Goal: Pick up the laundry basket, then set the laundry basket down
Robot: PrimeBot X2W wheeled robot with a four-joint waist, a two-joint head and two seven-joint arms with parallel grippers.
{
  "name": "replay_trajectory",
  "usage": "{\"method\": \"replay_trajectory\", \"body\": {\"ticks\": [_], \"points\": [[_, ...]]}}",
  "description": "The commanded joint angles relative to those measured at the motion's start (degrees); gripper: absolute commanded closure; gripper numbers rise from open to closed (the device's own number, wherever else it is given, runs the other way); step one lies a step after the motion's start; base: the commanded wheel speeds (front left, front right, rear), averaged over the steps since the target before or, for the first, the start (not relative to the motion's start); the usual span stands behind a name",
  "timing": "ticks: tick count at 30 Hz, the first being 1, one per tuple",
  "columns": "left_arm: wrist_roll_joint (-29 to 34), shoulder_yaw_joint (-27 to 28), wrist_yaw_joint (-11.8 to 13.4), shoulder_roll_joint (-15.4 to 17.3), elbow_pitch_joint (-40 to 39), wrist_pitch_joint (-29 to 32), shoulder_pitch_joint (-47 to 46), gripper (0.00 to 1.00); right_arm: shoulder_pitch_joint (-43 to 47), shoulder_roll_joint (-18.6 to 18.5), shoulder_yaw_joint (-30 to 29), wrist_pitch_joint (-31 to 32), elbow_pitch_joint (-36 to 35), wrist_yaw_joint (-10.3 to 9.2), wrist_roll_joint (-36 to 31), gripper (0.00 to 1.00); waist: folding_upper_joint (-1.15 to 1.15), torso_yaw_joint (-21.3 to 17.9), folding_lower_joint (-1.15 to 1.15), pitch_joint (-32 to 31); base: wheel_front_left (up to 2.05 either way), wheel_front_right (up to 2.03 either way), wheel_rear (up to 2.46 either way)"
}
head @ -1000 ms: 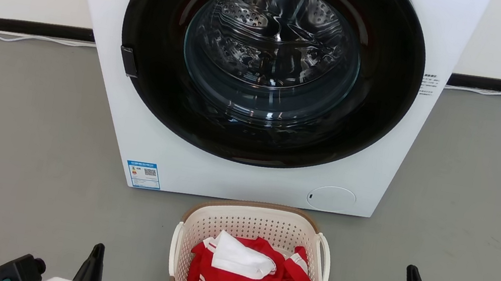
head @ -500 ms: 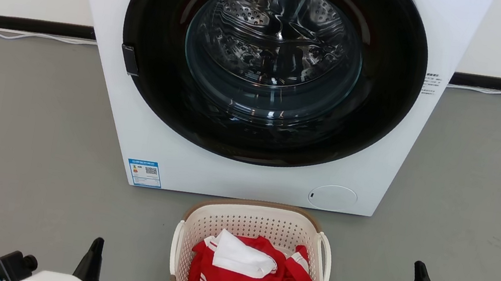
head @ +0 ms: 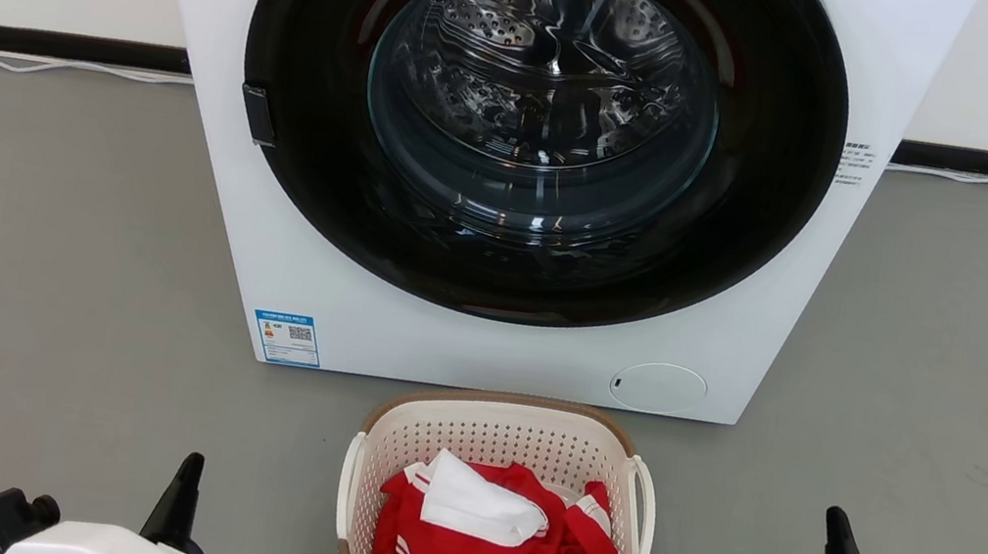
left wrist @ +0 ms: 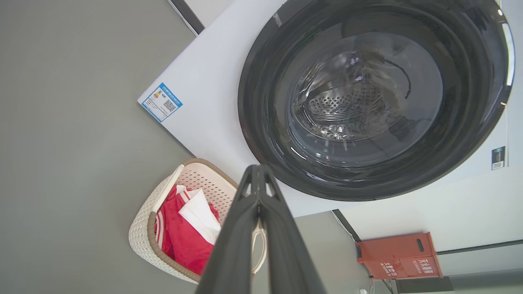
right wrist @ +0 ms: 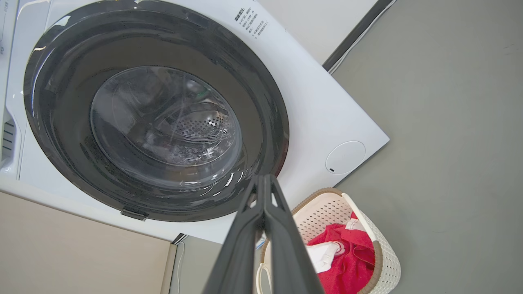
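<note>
The laundry basket (head: 488, 440) stands on the grey floor just in front of the washer, cream-white with a brown rim and white loop handles, holding red and white clothes (head: 492, 539). The basket (left wrist: 153, 228) lies left of the fingers in the left wrist view, and the basket (right wrist: 378, 249) sits right of the fingers in the right wrist view. My left gripper (head: 193, 459) hovers shut, well to the basket's left. Off to the basket's right, my right gripper (head: 835, 514) is shut too. Neither touches the basket. The fingers (left wrist: 245, 212) and the fingers (right wrist: 253, 212) are pressed together.
A white front-loading washer (head: 406, 332) with its dark round door (head: 538, 125) closed stands right behind the basket. White cables (head: 32, 63) run along the dark skirting. A red box (left wrist: 398, 255) stands by the wall. Open grey floor lies on both sides.
Both grippers have drifted outward, away from the basket, still shut. The picture has shifted slightly as the head camera moved. The basket has stayed in place.
</note>
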Motion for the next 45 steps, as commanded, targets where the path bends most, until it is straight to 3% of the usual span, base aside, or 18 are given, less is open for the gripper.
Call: {"method": "replay_trajectory", "body": {"ticks": [1,45], "points": [[-1.8,1.5,-0.9,0.3,-1.9,0.6,-3.2,1.0,-2.1,-0.2,0.3,0.4,-2.2,0.24,2.0,1.0,0.0,0.0,0.0,0.0,0.0,0.0,0.0],[-26.4,6.5,-4.7,-0.6,-5.3,8.0,-5.1,1.0,-2.2,-0.3,-1.9,7.6,-8.1,0.38,33.0,1.0,0.0,0.6,0.0,0.9,0.0,0.0,0.0]]}}
